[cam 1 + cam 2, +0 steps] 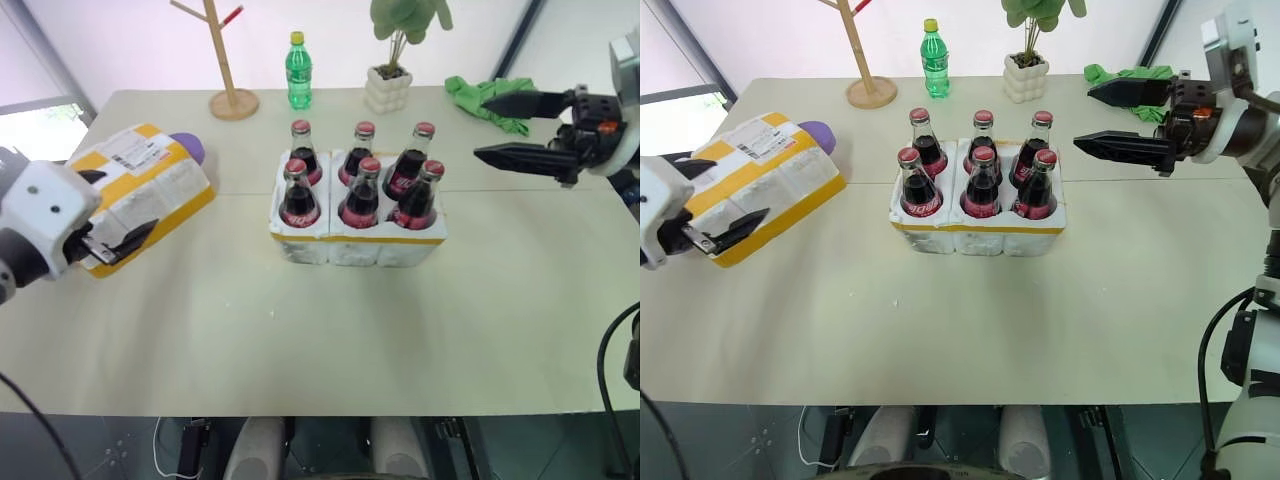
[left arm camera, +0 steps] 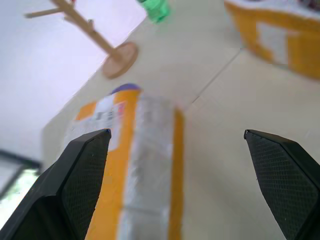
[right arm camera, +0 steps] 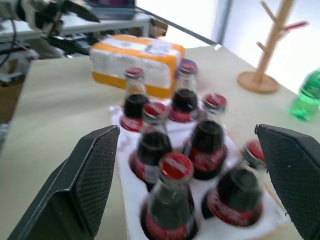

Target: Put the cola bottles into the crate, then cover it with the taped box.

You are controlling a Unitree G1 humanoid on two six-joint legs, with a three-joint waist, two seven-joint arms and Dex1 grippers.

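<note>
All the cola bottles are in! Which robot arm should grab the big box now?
Probably the left: its open gripper is right beside the yellow-taped white foam box; the right gripper hangs past the low foam crate.

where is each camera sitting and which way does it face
Left eye and right eye views: on the head, looking forward and down at the crate of cola bottles; left end effector and right end effector show, both open.
Left wrist view: on the left wrist, looking along its black fingers at the taped box.
Right wrist view: on the right wrist, looking over the bottles toward the box.
The taped box and the wooden stand appear in all views.
</note>
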